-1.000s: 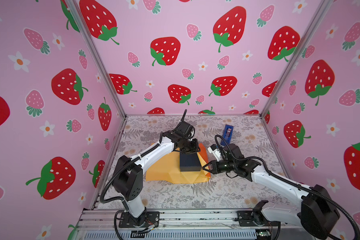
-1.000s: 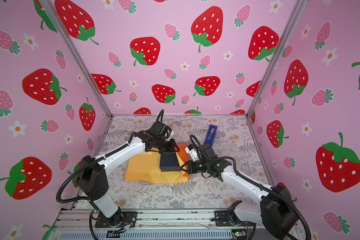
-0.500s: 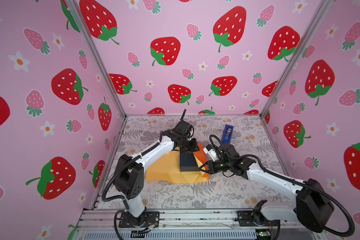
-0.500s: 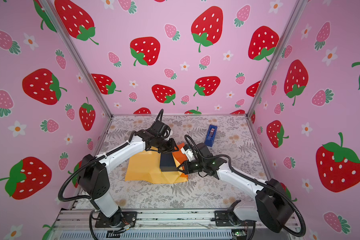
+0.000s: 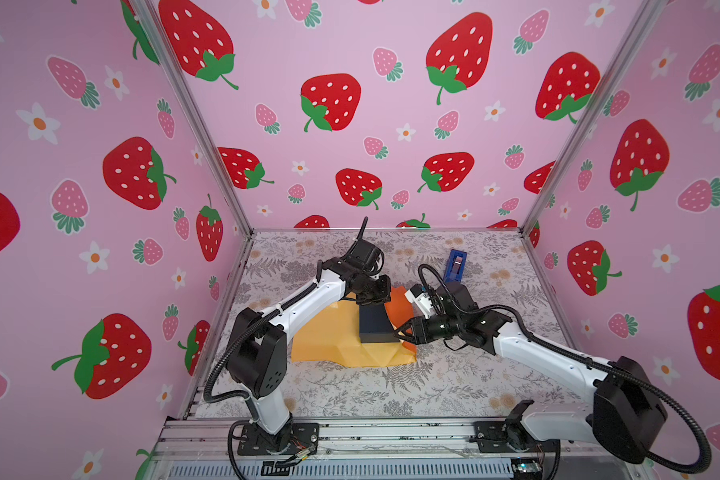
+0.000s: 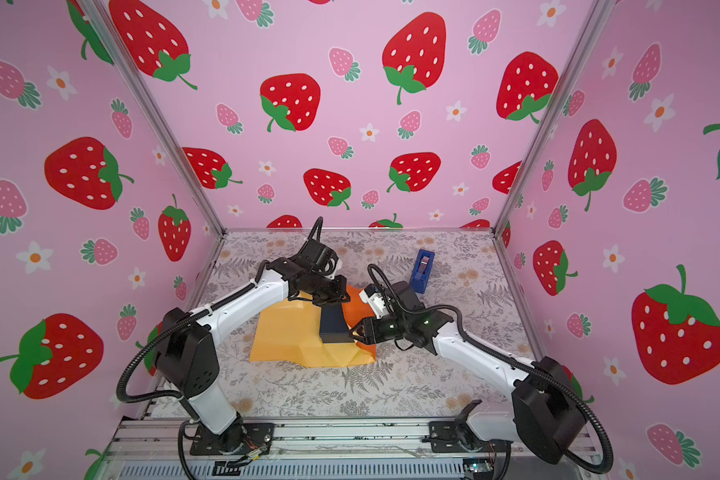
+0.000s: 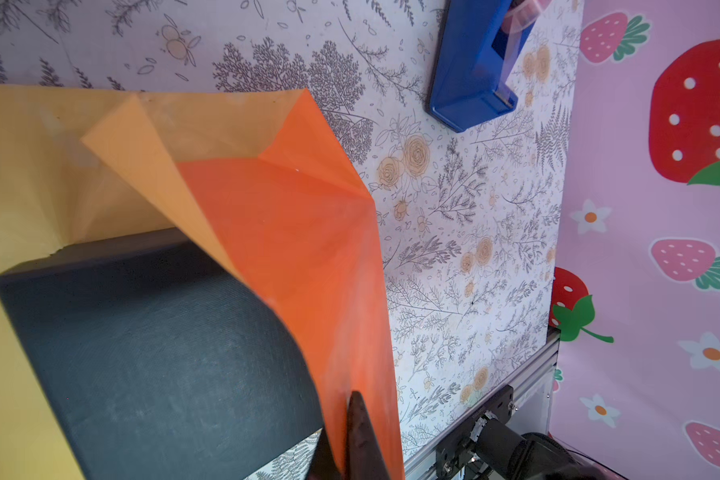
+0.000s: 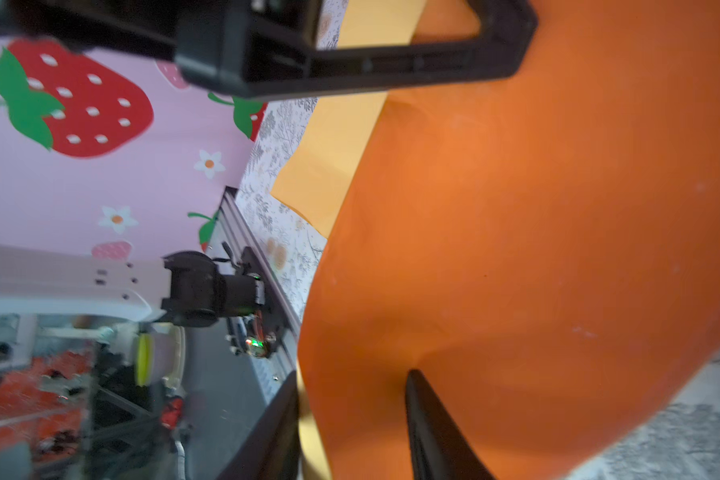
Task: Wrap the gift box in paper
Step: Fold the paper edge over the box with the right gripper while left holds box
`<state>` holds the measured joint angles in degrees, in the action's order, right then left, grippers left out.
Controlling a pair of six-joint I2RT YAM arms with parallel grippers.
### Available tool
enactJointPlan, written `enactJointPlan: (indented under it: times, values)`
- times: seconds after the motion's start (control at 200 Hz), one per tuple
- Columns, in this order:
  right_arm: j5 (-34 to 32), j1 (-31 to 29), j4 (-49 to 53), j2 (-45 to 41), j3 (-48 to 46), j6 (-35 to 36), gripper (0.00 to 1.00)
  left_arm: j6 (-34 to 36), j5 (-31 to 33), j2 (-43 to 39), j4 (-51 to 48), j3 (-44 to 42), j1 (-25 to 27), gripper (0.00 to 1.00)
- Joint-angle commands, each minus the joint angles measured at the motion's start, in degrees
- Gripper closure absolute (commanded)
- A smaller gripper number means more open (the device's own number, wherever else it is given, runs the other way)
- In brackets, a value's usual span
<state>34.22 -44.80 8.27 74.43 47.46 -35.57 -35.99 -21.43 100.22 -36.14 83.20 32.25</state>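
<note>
The box [image 5: 374, 324] sits on the pale side of the paper [image 5: 329, 337], toward the sheet's right edge, in the middle of the table [image 5: 391, 395]. The paper's right part is turned up beside the box, orange side showing. The left gripper [image 7: 339, 419] is closed, pinching that raised flap at the box's far corner. The right gripper [image 5: 400, 332] is raised at the box's near right corner, jaws apart, with the flap's edge loose between them. A blue dispenser [image 5: 454, 266] lies beyond, apart from the paper.
</note>
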Motion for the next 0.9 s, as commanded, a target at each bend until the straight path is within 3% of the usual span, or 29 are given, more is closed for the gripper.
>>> enactJointPlan:
  times: [0.0, 0.065, 0.23, 0.595, 0.89]
  values:
    - [-3.75, 1.52, 2.69, -2.46, 1.76, -0.28, 0.49, 1.97, -0.21, -0.63, -1.69, 0.31, -1.58, 0.99]
    - [-5.39, 3.18, 2.87, -3.23, 1.52, -1.50, 0.44, 3.03, -0.69, -0.90, -2.02, -0.32, -2.65, 1.00]
    - [-7.16, 7.00, 3.00, -1.60, 1.09, -2.66, 0.44, 7.68, 0.39, -0.38, -5.16, -0.53, -4.66, 1.00]
    - [1.49, 6.17, -5.50, 9.51, 3.95, -3.11, 0.47, 9.79, -1.51, 1.12, -6.74, -1.90, -6.95, 1.00]
    - [3.68, 4.90, -7.25, 15.96, 7.81, -3.36, 0.52, 11.44, 3.55, 0.51, -9.28, -3.46, -6.95, 1.00]
